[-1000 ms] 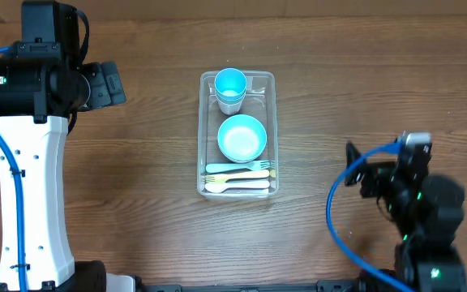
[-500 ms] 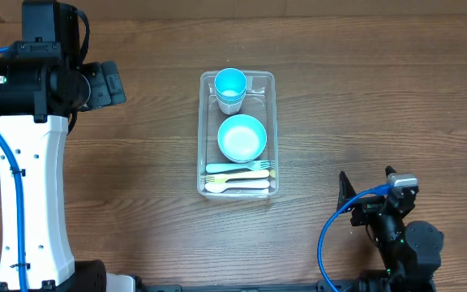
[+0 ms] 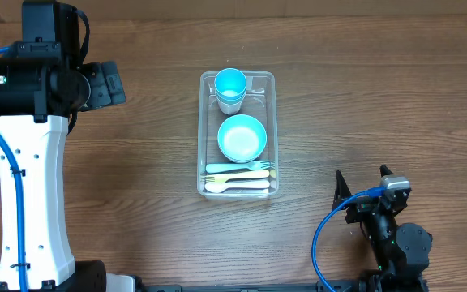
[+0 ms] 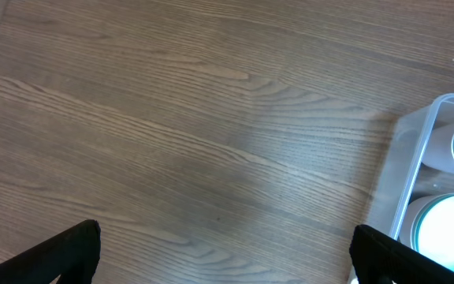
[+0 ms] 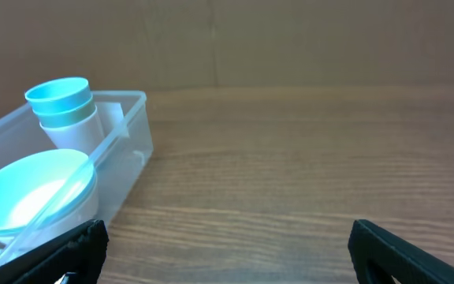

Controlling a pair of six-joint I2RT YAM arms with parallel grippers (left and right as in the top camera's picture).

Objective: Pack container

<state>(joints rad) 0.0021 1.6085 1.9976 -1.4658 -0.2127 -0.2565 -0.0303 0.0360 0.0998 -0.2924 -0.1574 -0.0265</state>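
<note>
Bare brown wooden desk (image 3: 136, 162) flanks the clear rectangular plastic container (image 3: 276, 138); stacked teal cups (image 3: 230, 83) rise above its rim.

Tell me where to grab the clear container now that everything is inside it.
Pinch the container by its right long wall near the far corner, coming straight down. The stacked cups sit toward the left there, leaving bare room inside for one jaw. Toward the near end, the bowl and cutlery crowd that wall.
</note>
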